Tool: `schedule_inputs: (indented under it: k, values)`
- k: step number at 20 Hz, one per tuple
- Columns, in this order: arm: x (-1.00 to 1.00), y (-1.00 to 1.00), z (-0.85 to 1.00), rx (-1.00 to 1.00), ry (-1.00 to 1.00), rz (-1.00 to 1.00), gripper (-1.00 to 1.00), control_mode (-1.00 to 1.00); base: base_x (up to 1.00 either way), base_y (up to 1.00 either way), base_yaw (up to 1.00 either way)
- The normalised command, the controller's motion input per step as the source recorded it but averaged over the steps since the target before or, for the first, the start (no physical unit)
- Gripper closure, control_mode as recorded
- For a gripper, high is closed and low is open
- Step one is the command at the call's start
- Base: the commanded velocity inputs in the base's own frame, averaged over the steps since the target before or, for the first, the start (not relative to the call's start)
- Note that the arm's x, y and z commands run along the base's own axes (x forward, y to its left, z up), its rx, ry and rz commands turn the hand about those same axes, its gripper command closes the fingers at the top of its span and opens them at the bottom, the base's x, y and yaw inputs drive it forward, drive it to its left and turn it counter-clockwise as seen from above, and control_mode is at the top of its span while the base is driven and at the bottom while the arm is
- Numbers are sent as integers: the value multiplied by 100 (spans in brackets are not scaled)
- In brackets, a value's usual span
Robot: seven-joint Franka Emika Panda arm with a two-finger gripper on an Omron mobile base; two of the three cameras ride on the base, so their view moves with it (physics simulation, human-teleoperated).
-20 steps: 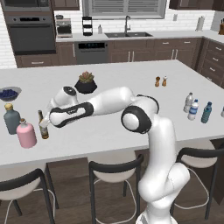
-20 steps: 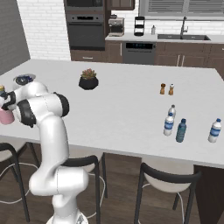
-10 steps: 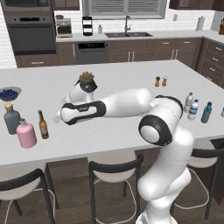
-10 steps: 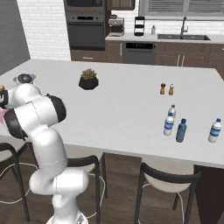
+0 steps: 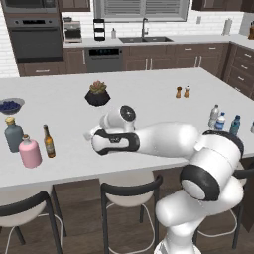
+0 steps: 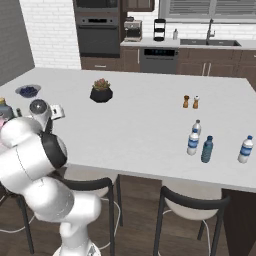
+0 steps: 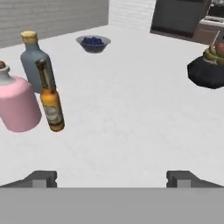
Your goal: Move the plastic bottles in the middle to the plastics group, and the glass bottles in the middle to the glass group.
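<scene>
Altogether: one amber bottle [image 7: 51,103] beside one pink bottle [image 7: 16,105] and one grey-blue bottle [image 7: 36,61] at left; gripper [image 7: 111,178] spread wide, empty, touching nothing.

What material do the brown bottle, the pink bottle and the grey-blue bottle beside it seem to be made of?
Brown bottle: likely glass, glossy amber, slim long neck, cream label.
Pink bottle: perhaps glass or ceramic; opaque, smooth matte pink, so the look leaves it open.
Grey-blue bottle: probably frosted glass, dull surface, with a pale stopper that looks like cork.
</scene>
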Motion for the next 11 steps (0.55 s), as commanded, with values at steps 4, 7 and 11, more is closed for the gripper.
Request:
schedule_inputs:
  k: [4,7,11]
  values:
    - [-24,-100,63,10,1,-43,-100,-100,0,0,0]
    - [-30,-100,72,1,3,-48,-100,-100,0,0,0]
    - [-37,-100,50,0,5,-46,-100,-100,0,0,0]
